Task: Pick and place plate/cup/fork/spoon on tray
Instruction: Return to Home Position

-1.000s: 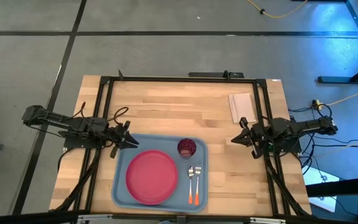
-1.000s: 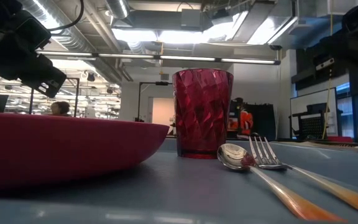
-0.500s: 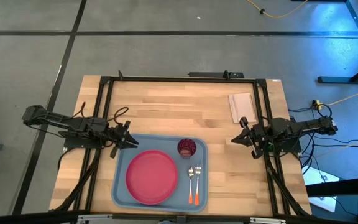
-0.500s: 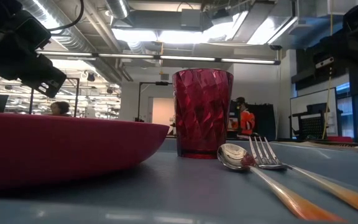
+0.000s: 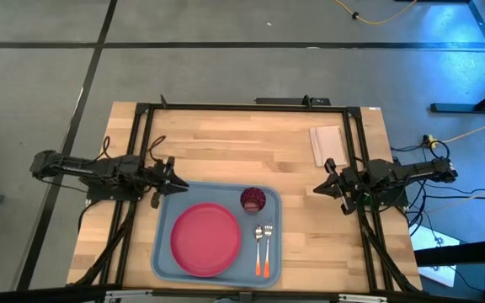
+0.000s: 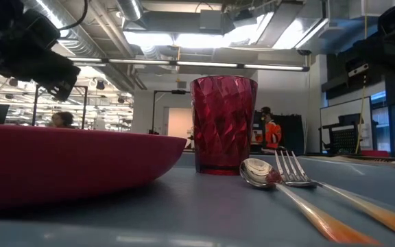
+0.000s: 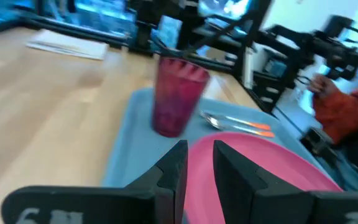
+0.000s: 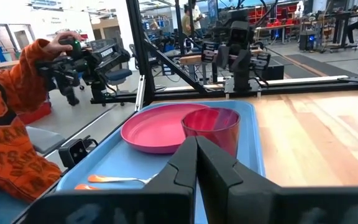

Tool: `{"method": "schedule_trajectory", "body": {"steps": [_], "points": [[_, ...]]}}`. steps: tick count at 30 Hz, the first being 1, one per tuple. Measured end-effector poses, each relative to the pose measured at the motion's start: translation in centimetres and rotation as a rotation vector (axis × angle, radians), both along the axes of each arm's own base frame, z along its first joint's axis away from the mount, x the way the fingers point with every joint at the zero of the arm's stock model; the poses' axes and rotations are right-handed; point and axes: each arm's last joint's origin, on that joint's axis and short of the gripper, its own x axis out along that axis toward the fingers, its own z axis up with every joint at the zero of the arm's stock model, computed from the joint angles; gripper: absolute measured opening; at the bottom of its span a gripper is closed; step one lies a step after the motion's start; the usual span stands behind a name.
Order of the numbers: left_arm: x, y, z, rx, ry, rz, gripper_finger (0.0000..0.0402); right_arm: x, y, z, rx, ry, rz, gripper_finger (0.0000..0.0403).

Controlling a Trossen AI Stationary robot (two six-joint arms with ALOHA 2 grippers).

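The light blue tray (image 5: 165, 252) lies at the table's near middle. On it rest the pink-red plate (image 5: 205, 240), the dark red cup (image 5: 253, 199) standing upright, and the spoon (image 5: 258, 236) and fork (image 5: 268, 231) side by side, orange handles toward the near edge. The low view shows the plate (image 6: 60, 165), cup (image 6: 223, 123), spoon (image 6: 259, 171) and fork (image 6: 293, 171) up close. My left gripper (image 5: 175, 180) hovers at the tray's far left corner, slightly open and empty (image 7: 201, 171). My right gripper (image 5: 322, 187) waits right of the tray, shut and empty (image 8: 196, 152).
A small pale sheet (image 5: 327, 144) lies at the table's far right. A dark frame (image 5: 242, 108) runs around the table. A person in an orange sleeve (image 8: 5, 130) shows beyond the table. Bare wood lies far of the tray and to its right.
My left arm has shifted: its gripper has gone a little toward the table's far edge and risen slightly in the low view. The things on the tray and my right arm have kept still.
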Motion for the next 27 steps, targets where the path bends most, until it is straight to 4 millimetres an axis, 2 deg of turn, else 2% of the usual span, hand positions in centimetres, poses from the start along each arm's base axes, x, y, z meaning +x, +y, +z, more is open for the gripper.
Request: {"method": "schedule_trajectory", "body": {"steps": [16,27], "points": [[-0.4,2.0,0.0,0.013,-0.01,0.273,0.0069,0.0,0.0,0.0,-0.033,-0.009,0.0,0.0014],[-0.4,2.0,0.0,0.013,-0.008,0.278,0.0069,0.0,0.0,0.0,-0.033,-0.009,0.0,0.0014]]}}
